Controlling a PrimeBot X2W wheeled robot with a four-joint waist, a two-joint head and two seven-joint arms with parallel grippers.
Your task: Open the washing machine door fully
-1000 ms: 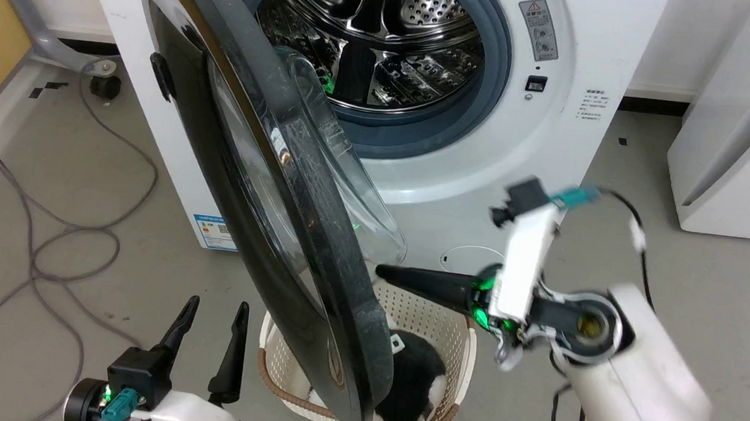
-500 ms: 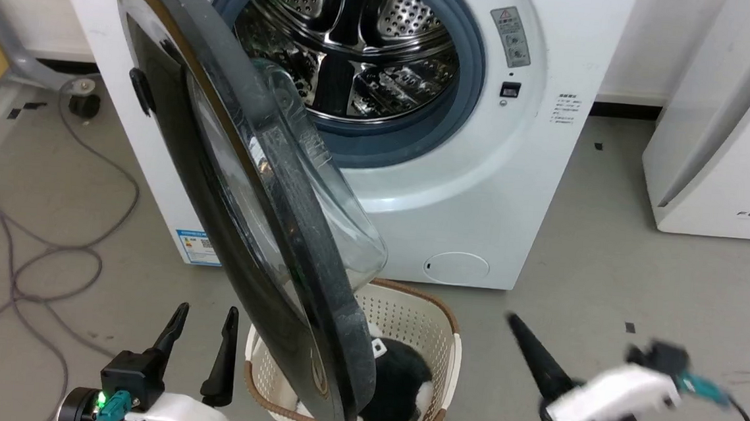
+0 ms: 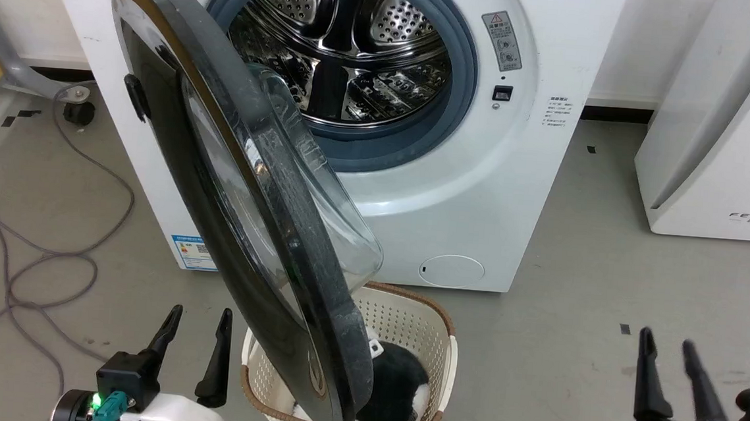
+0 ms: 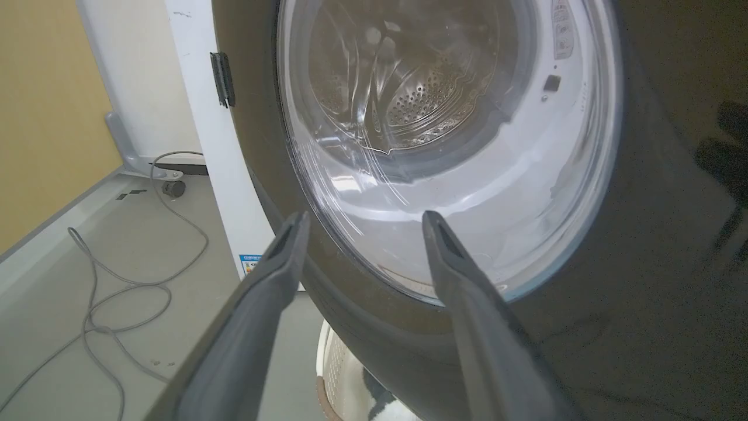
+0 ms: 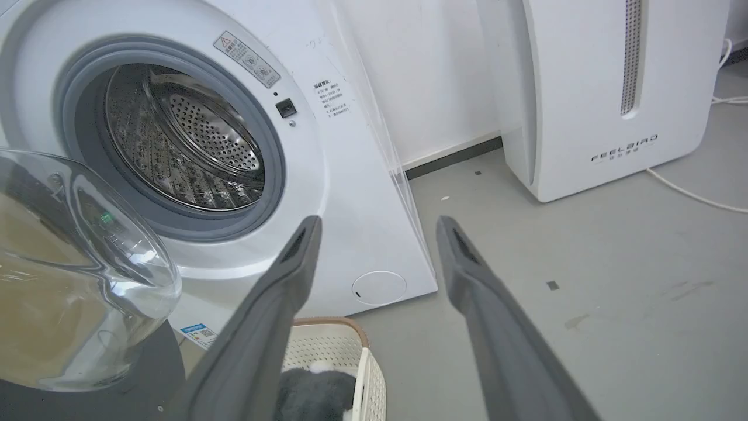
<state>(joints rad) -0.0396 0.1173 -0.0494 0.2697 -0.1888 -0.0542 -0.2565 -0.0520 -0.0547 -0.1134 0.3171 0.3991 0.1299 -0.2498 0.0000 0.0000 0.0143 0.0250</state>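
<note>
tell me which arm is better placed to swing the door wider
Probably left: the left pincer, open, sits close beside the washing machine door, while the right pincer hangs farther off over floor.

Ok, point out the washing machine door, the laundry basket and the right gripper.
washing machine door (image 3: 338, 353), head view, dark grey rim.
laundry basket (image 3: 407, 318), head view, perforated inner wall.
right gripper (image 3: 666, 338), head view, midway between its fingertips.

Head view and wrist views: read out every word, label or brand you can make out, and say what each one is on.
"FEELBIRD": on the white appliance, low on its front.
Grey warning sticker on the washing machine: too small to read.
Small print block beside the drum opening: too small to read.
Blue label sticker at its bottom corner: too small to read.
</note>
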